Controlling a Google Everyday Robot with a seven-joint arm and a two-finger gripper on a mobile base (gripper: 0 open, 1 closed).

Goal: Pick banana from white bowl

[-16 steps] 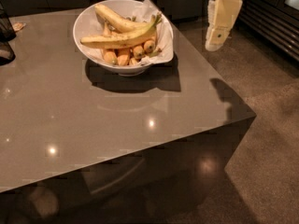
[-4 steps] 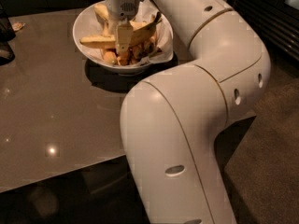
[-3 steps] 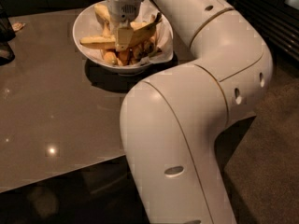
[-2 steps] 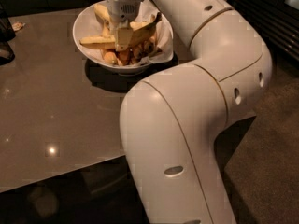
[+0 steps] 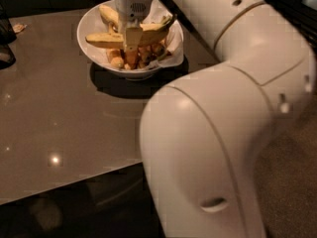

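We are looking across a glossy grey table (image 5: pixel 59 123).
We are seeing a dark object (image 5: pixel 6 43) sitting at its left edge, a pale scrap (image 5: pixel 19 28) lying nearby, and small orange snacks (image 5: pixel 118 62) lying just below the gripper (image 5: pixel 131 46).

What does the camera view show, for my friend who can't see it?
The robot's end effector is down in the white bowl, right at a banana. The bowl sits on a shiny brown table, and the big white arm fills the right side.
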